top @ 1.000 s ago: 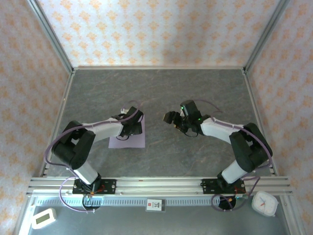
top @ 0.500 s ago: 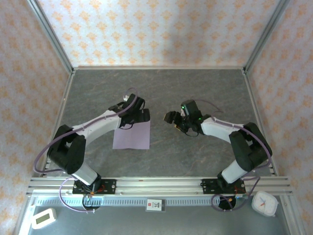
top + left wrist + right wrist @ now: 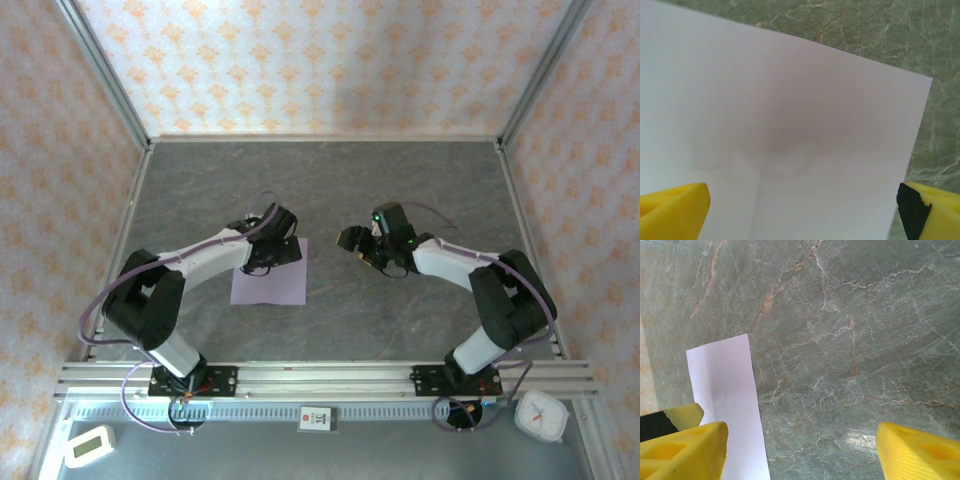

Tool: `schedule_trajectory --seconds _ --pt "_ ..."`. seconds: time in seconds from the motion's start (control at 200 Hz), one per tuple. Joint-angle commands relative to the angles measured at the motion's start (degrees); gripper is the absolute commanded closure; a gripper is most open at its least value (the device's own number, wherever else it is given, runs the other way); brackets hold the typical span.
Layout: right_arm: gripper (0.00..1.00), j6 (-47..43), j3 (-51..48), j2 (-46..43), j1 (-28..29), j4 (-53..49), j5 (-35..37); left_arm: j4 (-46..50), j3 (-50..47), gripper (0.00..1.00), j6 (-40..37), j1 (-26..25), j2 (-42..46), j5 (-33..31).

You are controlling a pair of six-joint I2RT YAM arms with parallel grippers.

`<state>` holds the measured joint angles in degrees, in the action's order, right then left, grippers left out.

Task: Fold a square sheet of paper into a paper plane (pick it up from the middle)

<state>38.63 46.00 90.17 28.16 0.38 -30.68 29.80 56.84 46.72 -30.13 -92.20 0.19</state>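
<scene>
Paper (image 3: 268,287), flat on worktop (image 3: 400,180): we logged left pincer (image 3: 802,212) spread wide over it, likely readying a pickup; right pincer (image 3: 352,241) splayed, empty.

Watching remotely, I can read no text anywhere; the small tag (image 3: 315,417) on the near rail (image 3: 400,372) is too blurred to decipher.
</scene>
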Motion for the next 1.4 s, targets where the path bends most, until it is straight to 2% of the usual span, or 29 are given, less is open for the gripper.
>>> schedule_trajectory --seconds 0.0,0.305,0.495,0.666,0.826,1.066,1.236,1.396 --pt "0.22 -1.19 0.78 -1.05 -0.29 -1.00 -0.56 0.91 1.87 0.00 15.03 -0.28 1.22 0.42" --pt "0.22 -1.37 -0.31 -2.51 -0.30 -0.67 -0.70 2.98 0.50 0.00 47.75 -0.13 0.58 0.65" --pt "0.22 -1.19 -2.25 -3.95 -0.39 -0.08 -0.70 -0.53 -0.54 0.00 57.76 0.56 -1.40 2.06" --pt "0.22 -0.75 -3.57 -4.91 -0.35 0.63 -0.79 -2.46 -0.05 0.00 58.67 1.28 -5.27 4.36" --pt "0.22 -0.75 -4.66 -5.71 -0.39 0.85 -0.85 -1.68 0.21 0.00 58.61 2.60 -6.92 3.70" --pt "0.22 -0.75 -5.65 -6.65 -1.23 0.89 -0.83 -3.70 -3.46 0.00 60.11 3.27 -8.49 6.71" --pt "0.22 -0.80 -5.57 -6.24 -1.83 1.35 -0.96 4.23 3.88 0.00 53.08 2.88 -8.02 2.63" --pt "0.22 -0.20 -5.61 -5.72 -1.97 2.47 -1.05 9.81 8.68 0.00 46.32 3.49 -12.04 2.24"
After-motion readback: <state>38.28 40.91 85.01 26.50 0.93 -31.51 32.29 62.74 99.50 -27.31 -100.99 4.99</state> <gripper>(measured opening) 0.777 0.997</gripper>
